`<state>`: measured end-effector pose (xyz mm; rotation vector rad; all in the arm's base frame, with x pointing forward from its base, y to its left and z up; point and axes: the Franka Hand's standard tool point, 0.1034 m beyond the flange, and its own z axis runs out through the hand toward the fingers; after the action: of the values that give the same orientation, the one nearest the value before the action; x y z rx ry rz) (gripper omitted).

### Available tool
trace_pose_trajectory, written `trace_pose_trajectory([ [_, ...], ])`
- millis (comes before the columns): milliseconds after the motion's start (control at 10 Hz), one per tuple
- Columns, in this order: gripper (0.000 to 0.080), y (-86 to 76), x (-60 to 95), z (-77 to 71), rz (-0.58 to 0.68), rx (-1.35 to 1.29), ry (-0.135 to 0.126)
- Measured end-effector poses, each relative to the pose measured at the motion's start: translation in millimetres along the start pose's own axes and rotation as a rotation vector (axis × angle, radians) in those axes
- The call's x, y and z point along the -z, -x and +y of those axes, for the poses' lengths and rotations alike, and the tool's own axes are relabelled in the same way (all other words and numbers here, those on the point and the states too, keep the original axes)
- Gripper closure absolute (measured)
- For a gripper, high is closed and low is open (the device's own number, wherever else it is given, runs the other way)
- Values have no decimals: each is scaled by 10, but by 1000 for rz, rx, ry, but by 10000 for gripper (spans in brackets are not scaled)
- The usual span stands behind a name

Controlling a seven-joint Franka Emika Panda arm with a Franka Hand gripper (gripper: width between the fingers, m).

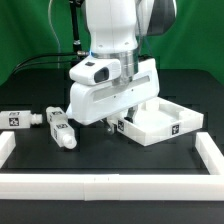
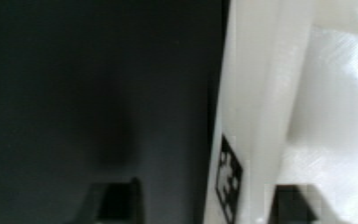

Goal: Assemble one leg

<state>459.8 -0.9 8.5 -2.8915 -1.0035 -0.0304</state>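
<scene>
White plastic fills half the wrist view, blurred, with one marker tag (image 2: 229, 168) just readable on the panel (image 1: 165, 120) wall. The fingertips (image 2: 115, 204) are cut off at the frame edge and partway open either side of that wall, and the hand (image 2: 208, 203) is closing on it. From outside, the arm hides the panel's far-left corner. The shallow rimmed panel shows a plain white hollow. Over on the black worktop (image 1: 110, 160), the leg (image 1: 63, 130) lies tilted, white and tagged, towards the edge at the exterior view's left. A second leg (image 1: 16, 118) sits right at that edge.
</scene>
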Motion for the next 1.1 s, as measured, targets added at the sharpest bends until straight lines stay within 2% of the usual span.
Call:
trace_pose_trajectory([
  [100,574,0,0,-1,0,0,0],
  [200,732,-1,0,0,0,0,0],
  [500,746,-18,-4,-53,2,-94,-2],
  [700,746,-74,75,-96,-7,-223,-14],
  [800,746,-76,186,-79,-28,-287,-37],
  [900,746,-89,379,4,-36,-352,-63],
  [1000,746,-92,591,116,0,-393,-45],
  [1100,746,-75,690,142,21,-382,-23],
])
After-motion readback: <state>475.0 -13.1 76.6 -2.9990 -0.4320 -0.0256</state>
